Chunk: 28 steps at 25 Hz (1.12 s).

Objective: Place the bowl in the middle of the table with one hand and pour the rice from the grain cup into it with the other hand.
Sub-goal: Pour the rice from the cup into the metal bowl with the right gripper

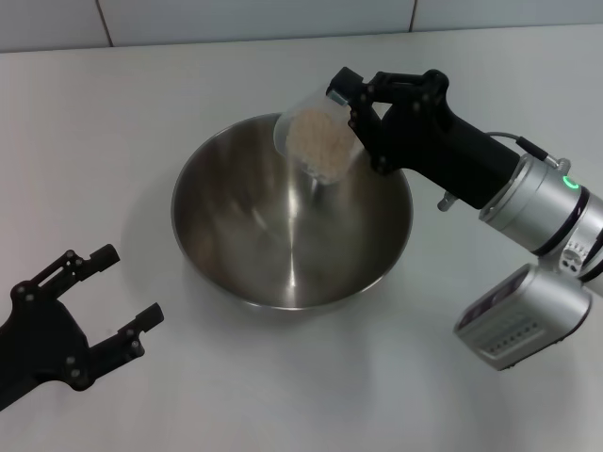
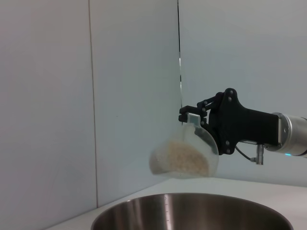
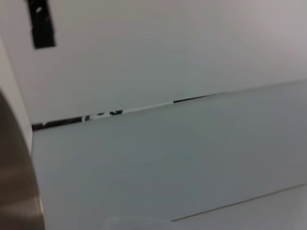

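Your table [image 1: 113,122] is a plain white top, and the bowl [image 1: 283,273] sits on it near the middle, upright, its brushed steel inside catching a pale streak of light down the centre. From the left wrist view you see only the far arc of its rim [image 2: 192,211], low in the picture.

Your right arm comes in from the right side, silver-grey with a green light on its wrist ring, and its black gripper [image 1: 358,108] hangs over the far edge of the bowl. Its fingers are closed around the cup [image 1: 314,141], which is tipped well over with its mouth turned down and towards the bowl's inside (the left wrist view shows the same tilt from the side, cup [image 2: 184,155] clear of the rim below it). The rice [image 1: 314,146] lies heaped against the lower side of the cup, a pale beige mass; you see no grains in the bowl yet.

Your left gripper [image 1: 118,301] is low at the near left, off the bowl and well apart from it, jaws spread wide and holding nothing.
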Each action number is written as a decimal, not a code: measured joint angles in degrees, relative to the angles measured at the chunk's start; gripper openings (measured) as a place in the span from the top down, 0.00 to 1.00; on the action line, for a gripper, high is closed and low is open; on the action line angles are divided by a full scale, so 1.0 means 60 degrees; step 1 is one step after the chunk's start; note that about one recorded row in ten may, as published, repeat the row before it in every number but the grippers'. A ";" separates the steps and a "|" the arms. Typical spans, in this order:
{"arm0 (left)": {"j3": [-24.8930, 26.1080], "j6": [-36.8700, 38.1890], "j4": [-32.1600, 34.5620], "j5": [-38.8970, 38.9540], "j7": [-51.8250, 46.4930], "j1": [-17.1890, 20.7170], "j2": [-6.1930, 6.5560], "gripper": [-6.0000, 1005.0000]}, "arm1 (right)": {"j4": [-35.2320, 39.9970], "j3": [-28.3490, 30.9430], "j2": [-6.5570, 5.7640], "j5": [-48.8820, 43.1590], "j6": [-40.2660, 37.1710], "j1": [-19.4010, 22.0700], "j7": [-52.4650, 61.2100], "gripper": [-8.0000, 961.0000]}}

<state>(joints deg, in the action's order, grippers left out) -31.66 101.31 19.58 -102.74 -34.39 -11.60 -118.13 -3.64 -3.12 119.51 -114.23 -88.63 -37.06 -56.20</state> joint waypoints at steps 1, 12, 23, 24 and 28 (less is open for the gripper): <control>0.0003 -0.0011 -0.0037 0.0000 0.0001 -0.0009 0.0001 0.20 | -0.0052 0.0003 0.0002 0.0005 0.0032 -0.0012 -0.0351 0.97; 0.0018 -0.0022 -0.0056 0.0000 -0.0008 -0.0019 0.0000 0.20 | -0.0431 -0.0032 0.0003 -0.0042 0.0116 -0.0041 -0.3689 0.97; 0.0018 -0.0017 -0.0130 -0.0002 0.0005 0.0001 0.0000 0.20 | -0.0556 -0.0093 0.0018 -0.0177 0.0036 -0.0098 -0.6083 0.97; 0.0018 -0.0017 -0.0130 -0.0006 0.0008 0.0001 0.0001 0.20 | -0.0559 -0.0094 0.0018 -0.0204 0.0031 -0.0100 -0.6238 0.97; 0.0018 -0.0017 -0.0129 -0.0029 0.0014 0.0001 0.0000 0.20 | -0.0565 -0.0095 0.0018 -0.0375 0.0006 -0.0122 -0.6907 0.97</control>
<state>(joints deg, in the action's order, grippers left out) -31.55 101.21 18.80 -102.92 -34.30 -11.60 -118.13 -7.04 -3.69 119.62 -116.48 -88.60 -37.79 -97.64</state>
